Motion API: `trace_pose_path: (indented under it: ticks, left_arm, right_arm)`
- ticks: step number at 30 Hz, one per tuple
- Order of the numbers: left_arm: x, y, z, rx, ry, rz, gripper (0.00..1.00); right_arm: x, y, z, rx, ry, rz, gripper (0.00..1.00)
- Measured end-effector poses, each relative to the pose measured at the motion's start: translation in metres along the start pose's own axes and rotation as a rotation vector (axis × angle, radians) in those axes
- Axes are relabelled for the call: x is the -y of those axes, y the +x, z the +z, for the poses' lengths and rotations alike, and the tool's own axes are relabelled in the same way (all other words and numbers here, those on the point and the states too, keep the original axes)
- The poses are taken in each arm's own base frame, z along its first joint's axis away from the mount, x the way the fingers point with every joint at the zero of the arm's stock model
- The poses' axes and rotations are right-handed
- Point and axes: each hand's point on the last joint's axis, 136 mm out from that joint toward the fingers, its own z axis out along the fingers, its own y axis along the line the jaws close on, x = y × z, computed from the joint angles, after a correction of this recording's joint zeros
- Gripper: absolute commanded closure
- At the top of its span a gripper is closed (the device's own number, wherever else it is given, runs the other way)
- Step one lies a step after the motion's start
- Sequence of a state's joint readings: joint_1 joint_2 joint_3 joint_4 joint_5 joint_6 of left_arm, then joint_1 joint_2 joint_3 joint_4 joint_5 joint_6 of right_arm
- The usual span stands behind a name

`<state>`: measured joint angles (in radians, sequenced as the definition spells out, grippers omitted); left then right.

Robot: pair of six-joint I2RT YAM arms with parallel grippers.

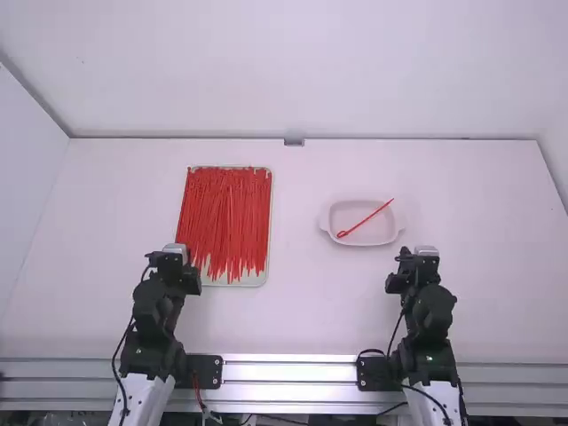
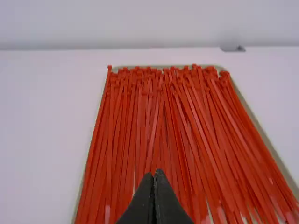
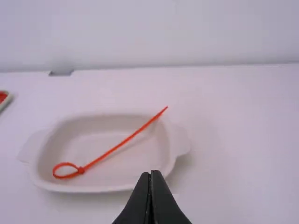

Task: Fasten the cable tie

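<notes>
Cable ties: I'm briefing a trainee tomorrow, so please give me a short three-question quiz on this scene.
1. True or false: the looped cable tie lies in the white dish.
2. The loose red ties lie on: A) a tray; B) the dish; C) the bare table.
3. Fill in: the left gripper and the right gripper both have their jaws ____.

Key: 1 true; 2 A; 3 shut.
</notes>
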<state>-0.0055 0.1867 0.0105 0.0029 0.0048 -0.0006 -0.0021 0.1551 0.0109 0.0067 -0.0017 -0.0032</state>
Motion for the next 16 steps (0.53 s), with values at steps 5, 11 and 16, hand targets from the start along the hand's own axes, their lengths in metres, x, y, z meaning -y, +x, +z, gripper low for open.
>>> trace_pose_path:
  ticks: [5, 11, 16]
  left_arm:
    - [0.000, -0.015, -0.004, 0.066, -0.002, 0.000, 1.00]
    - [0.000, -0.028, -0.010, 0.131, -0.002, 0.000, 1.00]
    - [0.000, -0.038, -0.014, 0.176, -0.002, 0.000, 1.00]
  right_arm:
    - [0.000, -0.014, -0.004, 0.063, 0.001, -0.001, 1.00]
    - [0.000, -0.027, -0.009, 0.124, 0.002, -0.003, 1.00]
    - [0.000, -0.031, -0.011, 0.146, 0.001, -0.002, 1.00]
